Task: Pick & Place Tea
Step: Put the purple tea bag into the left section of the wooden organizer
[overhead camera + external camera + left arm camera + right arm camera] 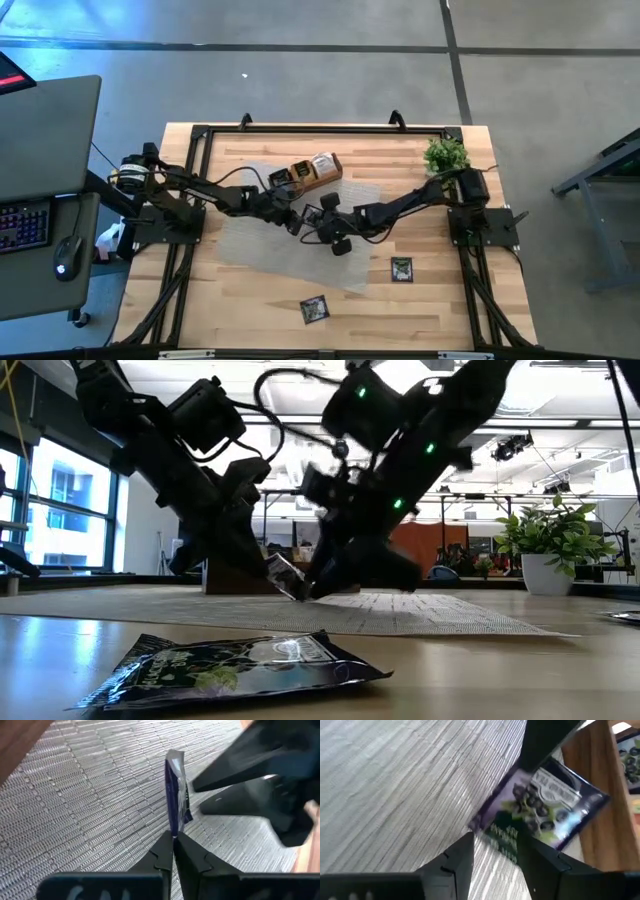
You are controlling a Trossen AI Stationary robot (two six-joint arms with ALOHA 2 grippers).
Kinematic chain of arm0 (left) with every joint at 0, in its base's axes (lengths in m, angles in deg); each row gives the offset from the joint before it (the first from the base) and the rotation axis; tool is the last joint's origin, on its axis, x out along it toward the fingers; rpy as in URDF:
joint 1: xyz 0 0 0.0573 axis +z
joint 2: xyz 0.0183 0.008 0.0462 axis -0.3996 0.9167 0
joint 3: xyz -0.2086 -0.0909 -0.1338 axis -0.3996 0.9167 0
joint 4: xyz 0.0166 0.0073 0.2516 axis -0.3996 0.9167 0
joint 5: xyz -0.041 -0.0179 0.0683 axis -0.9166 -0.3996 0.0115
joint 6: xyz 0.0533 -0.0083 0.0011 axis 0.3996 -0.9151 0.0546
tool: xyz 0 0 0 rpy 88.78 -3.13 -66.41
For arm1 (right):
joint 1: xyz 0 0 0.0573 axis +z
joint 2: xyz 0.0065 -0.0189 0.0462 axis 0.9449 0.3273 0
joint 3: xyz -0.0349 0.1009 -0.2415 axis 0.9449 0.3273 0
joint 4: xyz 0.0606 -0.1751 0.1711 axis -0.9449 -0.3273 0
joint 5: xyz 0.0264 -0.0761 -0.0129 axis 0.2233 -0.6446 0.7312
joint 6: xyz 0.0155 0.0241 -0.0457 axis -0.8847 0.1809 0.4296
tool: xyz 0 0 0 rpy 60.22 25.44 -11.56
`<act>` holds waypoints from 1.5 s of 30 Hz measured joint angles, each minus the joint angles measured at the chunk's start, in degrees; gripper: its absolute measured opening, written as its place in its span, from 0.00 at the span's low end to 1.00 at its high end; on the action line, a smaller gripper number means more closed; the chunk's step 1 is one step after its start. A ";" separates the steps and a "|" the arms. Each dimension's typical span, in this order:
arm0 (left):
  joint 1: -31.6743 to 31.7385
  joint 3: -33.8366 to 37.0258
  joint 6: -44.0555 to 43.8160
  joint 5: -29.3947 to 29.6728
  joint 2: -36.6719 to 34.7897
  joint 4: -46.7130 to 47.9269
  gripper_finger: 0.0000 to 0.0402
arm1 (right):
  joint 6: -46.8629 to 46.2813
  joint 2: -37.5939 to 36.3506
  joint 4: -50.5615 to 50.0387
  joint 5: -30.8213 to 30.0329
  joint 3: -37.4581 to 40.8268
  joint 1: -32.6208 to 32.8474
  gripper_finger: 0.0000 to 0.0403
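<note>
Left gripper (173, 840): pinching a sachet (176, 795) by one edge, held edge-on just above the mat (250, 235).
Right gripper (495, 851): spread, facing the sachet's flat side (probably not touching yet).
Tray (315, 170): just behind both grippers.
Loose sachets (401, 268): on bare table (250, 300), nearer the right arm.

Two black, matte robot arms built from chunky jointed segments, with thin black cables looping loosely along them. The left arm's base carries a coil of yellow and white cable. Small green indicator lights glow on the right arm's housing. The left hand (173, 851) ends in two dark, wedge-shaped fingers; the right hand (496, 862) has matching angular black fingers.
</note>
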 joint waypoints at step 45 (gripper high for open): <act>-9.79 0.00 36.23 22.87 -28.80 2.14 0.00 | -31.26 -15.50 52.30 23.66 15.26 -9.41 0.24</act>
